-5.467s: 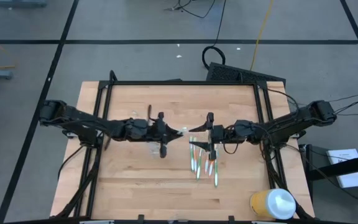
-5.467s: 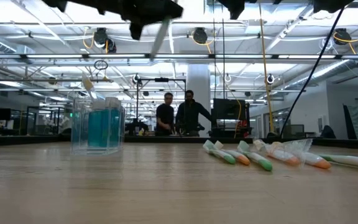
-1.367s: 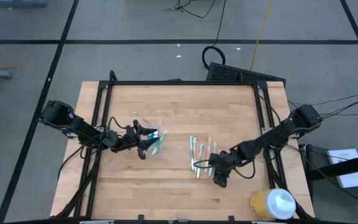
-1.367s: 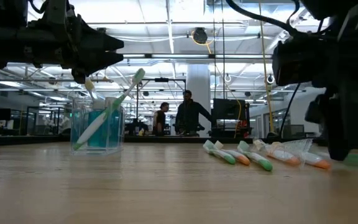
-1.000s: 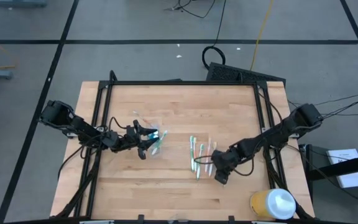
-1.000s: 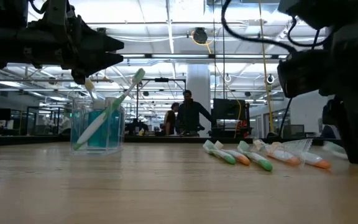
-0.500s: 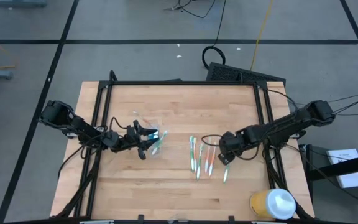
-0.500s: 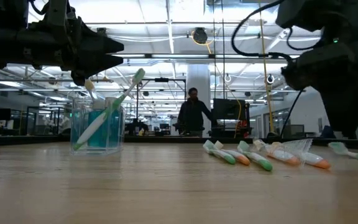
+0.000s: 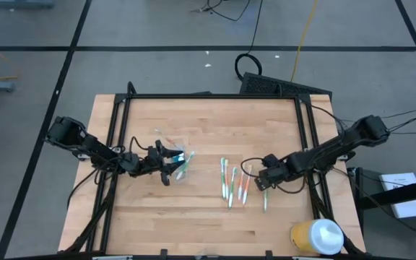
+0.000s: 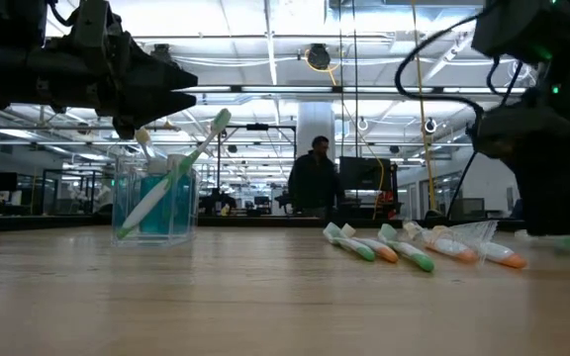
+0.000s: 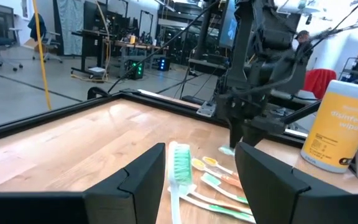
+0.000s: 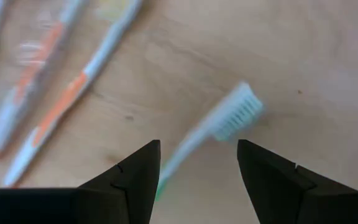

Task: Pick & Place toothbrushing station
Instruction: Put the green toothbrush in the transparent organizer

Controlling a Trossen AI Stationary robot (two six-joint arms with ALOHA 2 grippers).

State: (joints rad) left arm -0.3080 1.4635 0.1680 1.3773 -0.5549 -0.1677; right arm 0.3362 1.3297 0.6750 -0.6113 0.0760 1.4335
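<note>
I see my right gripper (image 12: 194, 168) half open over a loose green toothbrush (image 12: 219, 127) at four o'clock. My left gripper (image 9: 170, 165) is half open and empty at nine, above the clear cup (image 10: 156, 201) holding a toothbrush (image 10: 174, 174).

Left tool (image 9: 173, 163) and right tool (image 9: 264, 180) both half open, only the right low over table.

Wooden table (image 9: 208, 217), clear cup (image 9: 177, 165), loose toothbrushes (image 9: 231, 184), yellow container (image 9: 316, 236)
</note>
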